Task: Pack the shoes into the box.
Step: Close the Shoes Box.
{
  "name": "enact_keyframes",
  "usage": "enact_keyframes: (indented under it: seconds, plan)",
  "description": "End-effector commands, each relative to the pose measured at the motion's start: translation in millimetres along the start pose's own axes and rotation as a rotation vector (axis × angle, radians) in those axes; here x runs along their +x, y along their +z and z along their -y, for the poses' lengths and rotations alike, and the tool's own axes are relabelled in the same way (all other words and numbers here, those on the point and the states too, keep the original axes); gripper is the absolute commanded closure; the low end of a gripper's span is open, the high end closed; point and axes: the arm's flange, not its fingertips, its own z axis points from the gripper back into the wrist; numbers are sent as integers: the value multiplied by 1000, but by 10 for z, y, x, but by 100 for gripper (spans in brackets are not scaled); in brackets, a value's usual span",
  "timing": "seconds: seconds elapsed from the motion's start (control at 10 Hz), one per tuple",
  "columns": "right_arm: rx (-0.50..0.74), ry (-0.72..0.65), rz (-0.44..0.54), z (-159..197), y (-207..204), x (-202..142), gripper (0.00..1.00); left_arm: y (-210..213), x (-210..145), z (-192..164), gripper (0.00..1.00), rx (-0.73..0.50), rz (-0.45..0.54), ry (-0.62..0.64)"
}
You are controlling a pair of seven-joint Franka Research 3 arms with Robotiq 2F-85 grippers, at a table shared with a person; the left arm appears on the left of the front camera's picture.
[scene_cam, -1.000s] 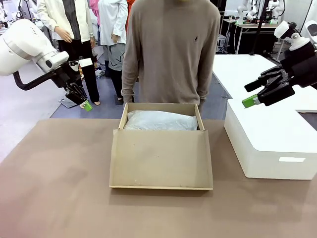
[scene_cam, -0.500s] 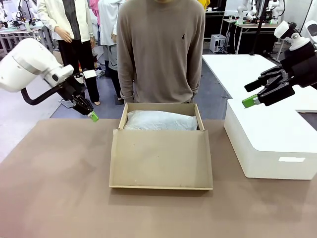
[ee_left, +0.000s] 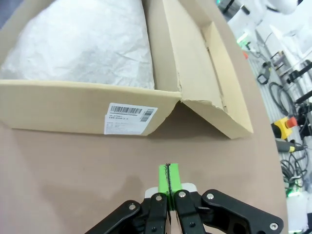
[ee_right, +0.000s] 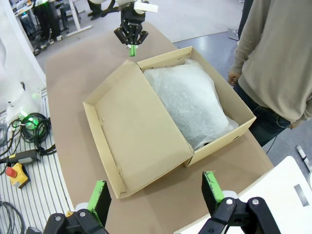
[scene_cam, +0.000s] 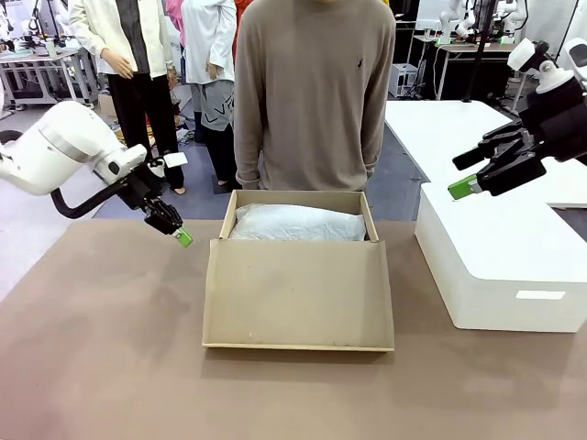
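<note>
**Cardboard box lay open as the left arm dropped in beside it**

Over the last second the left gripper [scene_cam: 183, 237] came down from well above the table [scene_cam: 110, 367] and swung inward. It ended low over the brown surface, just beside the far-left corner of the box [scene_cam: 295, 200]. Its green pads [ee_left: 169, 176] were pressed flat together with nothing between them, and they faced the side wall that carried the barcode label [ee_left: 130, 117].

The right gripper [scene_cam: 470, 174] had not stirred. It hung above the larger white box [scene_cam: 500, 266] with its fingers spread wide and holding nothing. The person [scene_cam: 312, 92] at the far side had shifted a little and kept both hands off the table.

The box itself sat mid-table, unmoved. Its flap lid [scene_cam: 298, 293] was folded out flat toward the robot, and crumpled white tissue paper [scene_cam: 298, 223] mounded across the tray. Whether the shoes lay beneath that paper could not be told.

The bulge suggested they might, in which case only closing the lid would have been left. The left arm's approach with pinched fingers looked like the start of a nudge or lift at the flap's hinge side.
</note>
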Motion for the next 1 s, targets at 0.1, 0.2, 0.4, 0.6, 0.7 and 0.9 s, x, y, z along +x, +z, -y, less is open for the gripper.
enact_keyframes:
  seconds: [0.1,0.2,0.4,0.6,0.7,0.9]
  plan:
    - [14,21,37,43,-8,16,0,-153,-60,-17,100,-29,49,-24]
    - [14,21,37,43,-8,16,0,-76,-26,-21,100,-14,10,6]
    - [14,21,37,43,-8,16,0,-76,-26,-21,100,-14,10,6]
    - [14,21,37,43,-8,16,0,-76,-26,-21,100,-14,10,6]
    - [14,21,37,43,-8,16,0,-101,-34,-52,100,-19,12,2]
    - [14,21,37,43,-8,16,0,-195,-22,-104,100,-50,11,-9]
